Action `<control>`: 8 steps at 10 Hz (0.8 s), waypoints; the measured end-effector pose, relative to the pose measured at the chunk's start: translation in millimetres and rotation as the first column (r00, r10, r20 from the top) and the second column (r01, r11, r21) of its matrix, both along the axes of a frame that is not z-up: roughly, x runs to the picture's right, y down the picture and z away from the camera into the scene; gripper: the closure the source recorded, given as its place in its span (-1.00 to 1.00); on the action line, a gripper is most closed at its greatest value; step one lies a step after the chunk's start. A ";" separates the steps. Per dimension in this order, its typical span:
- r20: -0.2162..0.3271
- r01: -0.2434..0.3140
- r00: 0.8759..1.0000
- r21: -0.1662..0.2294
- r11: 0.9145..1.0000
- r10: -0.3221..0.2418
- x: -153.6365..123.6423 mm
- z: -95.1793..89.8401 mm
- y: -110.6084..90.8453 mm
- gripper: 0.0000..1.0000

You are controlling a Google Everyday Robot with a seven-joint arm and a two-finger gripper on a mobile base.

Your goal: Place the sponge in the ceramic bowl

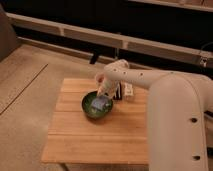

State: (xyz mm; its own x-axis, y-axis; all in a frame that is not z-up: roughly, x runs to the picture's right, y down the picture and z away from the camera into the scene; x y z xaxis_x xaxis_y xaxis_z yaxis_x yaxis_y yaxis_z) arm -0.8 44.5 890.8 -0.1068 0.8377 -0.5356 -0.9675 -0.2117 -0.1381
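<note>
Light-blue flat sponge lies inside glossy green ceramic bowl, frame centre. Gripper sits low over it, probably for an inside drop. Whether it grips: cannot tell.

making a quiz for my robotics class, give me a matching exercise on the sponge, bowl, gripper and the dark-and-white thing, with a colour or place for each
1 sponge
2 ceramic bowl
3 gripper
4 dark-and-white object

a glossy green
b upright, right of the bowl
c light blue
d just above the bowl

Pairs: 1-c, 2-a, 3-d, 4-b
</note>
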 end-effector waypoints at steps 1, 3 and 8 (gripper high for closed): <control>0.000 0.000 1.000 0.000 1.000 0.000 0.2 0.0 0.0 -0.11; 0.000 -0.001 1.000 0.000 1.000 0.001 0.3 -0.1 0.0 -0.51; 0.001 -0.001 1.000 0.000 1.000 0.001 -0.3 -0.2 0.2 -0.60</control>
